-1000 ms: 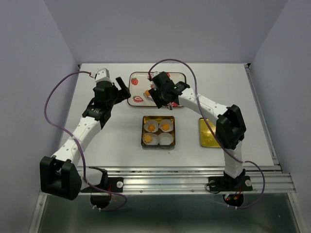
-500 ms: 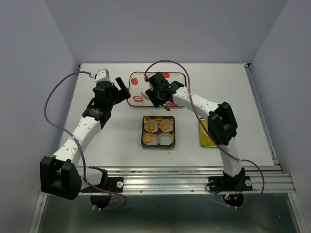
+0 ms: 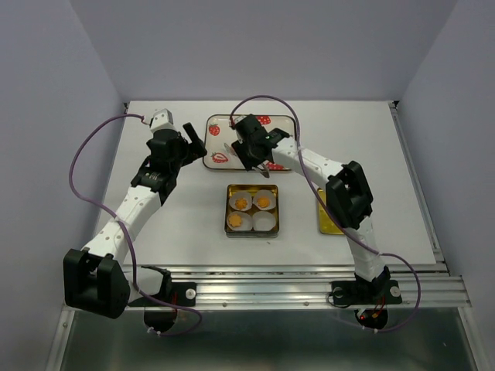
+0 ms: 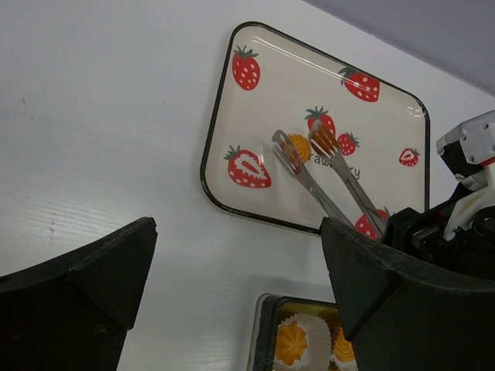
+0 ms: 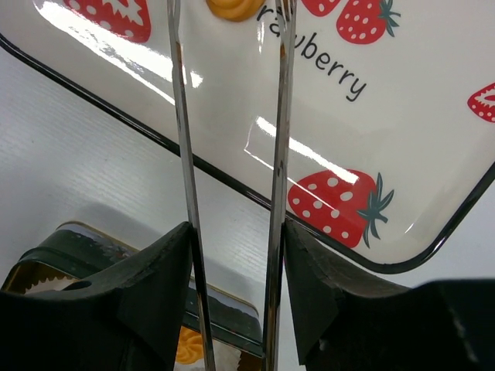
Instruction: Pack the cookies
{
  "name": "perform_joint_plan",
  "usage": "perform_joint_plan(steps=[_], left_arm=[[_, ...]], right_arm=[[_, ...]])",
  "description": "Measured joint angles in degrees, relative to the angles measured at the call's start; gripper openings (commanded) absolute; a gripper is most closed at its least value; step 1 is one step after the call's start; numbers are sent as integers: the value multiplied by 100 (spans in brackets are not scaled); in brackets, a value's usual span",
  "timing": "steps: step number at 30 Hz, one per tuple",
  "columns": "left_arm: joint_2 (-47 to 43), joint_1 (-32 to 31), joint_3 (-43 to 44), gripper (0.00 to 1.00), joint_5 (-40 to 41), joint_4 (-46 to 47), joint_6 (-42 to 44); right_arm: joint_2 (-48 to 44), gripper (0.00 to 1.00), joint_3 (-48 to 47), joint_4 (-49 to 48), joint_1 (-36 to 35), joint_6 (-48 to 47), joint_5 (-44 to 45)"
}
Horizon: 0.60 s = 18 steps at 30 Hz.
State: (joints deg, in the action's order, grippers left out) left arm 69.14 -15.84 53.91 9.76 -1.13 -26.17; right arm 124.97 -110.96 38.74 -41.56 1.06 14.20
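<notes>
One cookie [image 4: 299, 145] lies on the strawberry plate [image 3: 280, 124], also seen in the right wrist view [image 5: 233, 8]. Three cookies sit in white paper cups in the square tin [image 3: 227, 209]: two at the back [image 3: 241, 202] [image 3: 264, 202] and one front left [image 3: 235, 222]. The front right cup [image 3: 265, 222] is empty. My right gripper [image 5: 236, 255] is shut on metal tongs [image 5: 186, 154], whose open tips straddle the plate's cookie. My left gripper [image 4: 236, 255] is open and empty, above the table left of the plate.
The gold tin lid [image 3: 331, 220] lies right of the tin, partly under my right arm. The right arm [image 3: 317, 166] spans from the plate to the table's front right. The table's back edge is just behind the plate.
My right gripper has moved a little to the left over the plate with the tongs. The left arm has not moved.
</notes>
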Motion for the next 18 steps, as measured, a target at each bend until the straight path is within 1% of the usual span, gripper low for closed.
perform_joint_plan(steps=[2, 4, 5, 6, 7, 8, 9, 18], left_arm=[[0, 0, 0, 99, 13, -11, 0], [0, 0, 0, 99, 22, -44, 0], [0, 0, 0, 99, 24, -50, 0], [0, 0, 0, 99, 31, -61, 0], [0, 0, 0, 99, 35, -72, 0], [0, 0, 0, 99, 39, -85, 0], [0, 0, 0, 99, 39, -92, -2], [0, 0, 0, 99, 42, -96, -33]], right_arm=[[35, 50, -31, 22, 0, 31, 13], [44, 45, -33, 61, 2, 76, 24], [42, 45, -33, 68, 2, 81, 28], [42, 40, -33, 76, 4, 103, 39], [44, 39, -33, 87, 4, 116, 39], [42, 35, -33, 105, 4, 138, 39], [42, 33, -33, 116, 4, 138, 37], [-90, 29, -7, 125, 4, 173, 13]])
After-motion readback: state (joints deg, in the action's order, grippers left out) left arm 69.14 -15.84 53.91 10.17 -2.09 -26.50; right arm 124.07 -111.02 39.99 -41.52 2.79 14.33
